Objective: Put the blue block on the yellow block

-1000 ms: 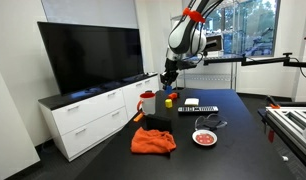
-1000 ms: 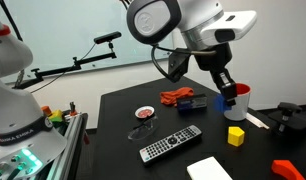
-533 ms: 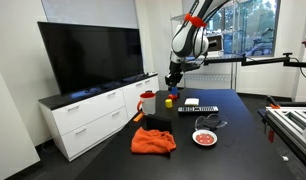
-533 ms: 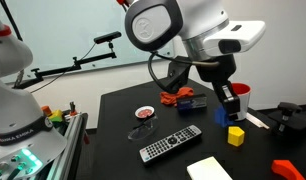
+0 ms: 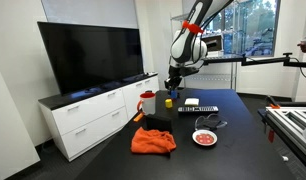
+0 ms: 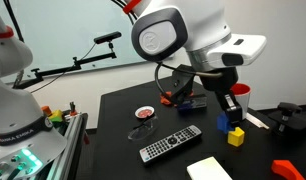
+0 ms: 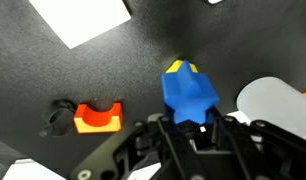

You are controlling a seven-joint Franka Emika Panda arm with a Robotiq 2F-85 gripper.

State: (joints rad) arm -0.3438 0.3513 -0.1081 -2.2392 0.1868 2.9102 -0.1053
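Hanging between the fingers (image 7: 229, 128), which are clamped on its two sides, the blue block (image 7: 190, 94) fills the middle of the wrist view, low above the table (image 7: 113, 70). The yellow block (image 7: 176, 66) shows only as a sliver at the blue block's upper edge. Most of it seems hidden underneath, and the offset left to close runs toward the top of that frame. In an exterior view the blue block (image 6: 222, 124) sits just up and left of the yellow block (image 6: 235, 136); whether they touch I cannot tell. By my judgement, a small shift toward the yellow block and then a straight lowering should seat it. The red and white cup (image 6: 240, 95) stands near, to the upper right of the pair.
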